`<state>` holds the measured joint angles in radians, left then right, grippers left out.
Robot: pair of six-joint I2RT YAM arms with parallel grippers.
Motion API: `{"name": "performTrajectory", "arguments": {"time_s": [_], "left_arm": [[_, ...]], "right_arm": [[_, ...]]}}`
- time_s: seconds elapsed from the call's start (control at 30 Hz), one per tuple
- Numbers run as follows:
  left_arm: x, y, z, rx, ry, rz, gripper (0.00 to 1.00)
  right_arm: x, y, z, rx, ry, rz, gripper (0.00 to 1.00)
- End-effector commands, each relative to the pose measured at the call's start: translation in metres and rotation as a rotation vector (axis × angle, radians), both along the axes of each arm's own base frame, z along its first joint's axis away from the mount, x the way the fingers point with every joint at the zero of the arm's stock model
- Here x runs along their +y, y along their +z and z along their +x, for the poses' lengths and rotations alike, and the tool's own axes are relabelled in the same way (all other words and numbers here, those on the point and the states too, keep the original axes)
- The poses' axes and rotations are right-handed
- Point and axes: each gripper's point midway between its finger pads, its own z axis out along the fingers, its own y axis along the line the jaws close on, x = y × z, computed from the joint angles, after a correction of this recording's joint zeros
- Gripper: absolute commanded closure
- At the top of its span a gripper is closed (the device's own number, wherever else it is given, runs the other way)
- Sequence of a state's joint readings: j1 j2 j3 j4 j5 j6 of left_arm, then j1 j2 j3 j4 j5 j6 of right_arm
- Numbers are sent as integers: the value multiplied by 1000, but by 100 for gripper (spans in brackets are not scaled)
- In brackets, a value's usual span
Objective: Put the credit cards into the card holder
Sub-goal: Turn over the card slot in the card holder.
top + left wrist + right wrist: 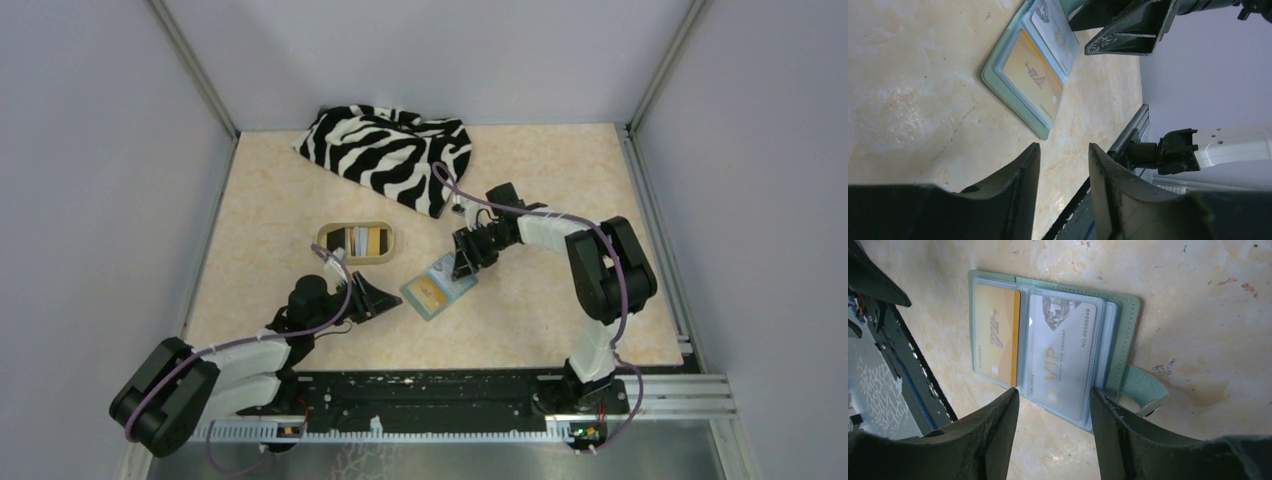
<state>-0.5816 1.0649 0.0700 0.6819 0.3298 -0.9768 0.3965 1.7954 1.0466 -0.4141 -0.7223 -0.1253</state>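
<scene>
Two credit cards, a gold card (996, 335) and a silver card (1063, 355), sit in the clear sleeves of the card holder (1129, 330). It lies open and flat on the counter (560, 190) between the arms. The remaining cards (358, 240) lie in the tan dish (325, 238), well apart from the holder.

The right fingers (998, 425) are parted above the holder's near edge and grasp nothing visible. The left fingers (1018, 175) are parted just beside the holder and are empty.

The step in hand appears to be exposing a free sleeve.
1. Pin the green cover with one arm.
2. Lift only the top clear leaf with the other.
3. Avoid dragging the holder or dislodging the seated cards.
4. Fetch one card from the dish.
</scene>
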Motion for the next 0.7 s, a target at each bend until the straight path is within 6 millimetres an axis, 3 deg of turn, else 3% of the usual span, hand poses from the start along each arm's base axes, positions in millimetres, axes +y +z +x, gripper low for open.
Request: {"name": "performTrajectory", "arguments": {"time_s": [0.0,0.1,0.27,0.67], "left_arm": [[-14,22,4,-48,-59,-62,61],[-22,25,8,-45,-86,-73,73],[-36,21,18,-22,-135,-61,84],[-63,-22,43,76,-176,25,93]], "right_arm": [[6,8,12,-19,-3,10,46],[8,8,10,-12,4,15,46],[12,15,8,-3,11,42,47],[23,34,1,31,26,137,50]]}}
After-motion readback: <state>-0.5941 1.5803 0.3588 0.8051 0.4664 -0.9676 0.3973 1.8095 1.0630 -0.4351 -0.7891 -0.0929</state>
